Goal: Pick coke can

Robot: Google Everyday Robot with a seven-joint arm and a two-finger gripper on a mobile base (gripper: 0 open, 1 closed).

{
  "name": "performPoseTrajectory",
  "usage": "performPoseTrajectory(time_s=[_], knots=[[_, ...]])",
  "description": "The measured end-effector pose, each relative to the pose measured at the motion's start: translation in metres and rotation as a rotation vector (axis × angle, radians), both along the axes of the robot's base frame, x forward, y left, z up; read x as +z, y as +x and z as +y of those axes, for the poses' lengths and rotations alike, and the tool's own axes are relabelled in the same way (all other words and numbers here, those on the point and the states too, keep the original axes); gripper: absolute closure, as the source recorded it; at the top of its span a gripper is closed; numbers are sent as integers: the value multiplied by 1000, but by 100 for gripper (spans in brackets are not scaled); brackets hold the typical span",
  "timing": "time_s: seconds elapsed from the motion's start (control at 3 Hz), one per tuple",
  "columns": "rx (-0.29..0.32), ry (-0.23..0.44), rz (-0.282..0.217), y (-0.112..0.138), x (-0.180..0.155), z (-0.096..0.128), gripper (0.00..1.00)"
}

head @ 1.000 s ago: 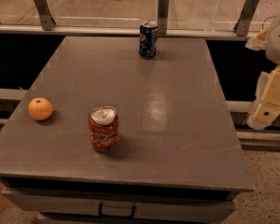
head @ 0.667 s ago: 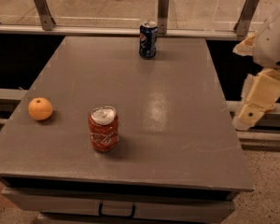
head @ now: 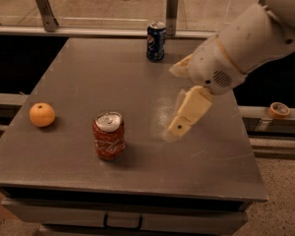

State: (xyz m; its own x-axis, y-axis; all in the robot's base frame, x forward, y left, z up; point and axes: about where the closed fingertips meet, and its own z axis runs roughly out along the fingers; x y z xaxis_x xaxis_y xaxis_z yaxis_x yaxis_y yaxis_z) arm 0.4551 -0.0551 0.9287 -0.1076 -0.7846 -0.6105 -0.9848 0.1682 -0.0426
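The coke can (head: 108,135) stands upright on the counter (head: 88,73), near its front edge, in the same spot as a second ago. The end effector (head: 169,103) has swung in from beyond the counter's right edge and now hangs above the surface to the right of the coke can, well apart from it. Its two fingers are spread wide and hold nothing. Left of the coke can lies the orange (head: 42,114). Behind the coke can, at the far edge, stands the Pepsi can (head: 156,41). Neither has moved.
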Motion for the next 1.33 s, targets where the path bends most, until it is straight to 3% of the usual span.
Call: performPoseTrajectory(time_s=[0.33,1.0,1.33], knots=[[69,157,32,-6,-14,52,0],[169,360,100,-33,-41,108,0],[202,428,126,-44,-49,129,17]])
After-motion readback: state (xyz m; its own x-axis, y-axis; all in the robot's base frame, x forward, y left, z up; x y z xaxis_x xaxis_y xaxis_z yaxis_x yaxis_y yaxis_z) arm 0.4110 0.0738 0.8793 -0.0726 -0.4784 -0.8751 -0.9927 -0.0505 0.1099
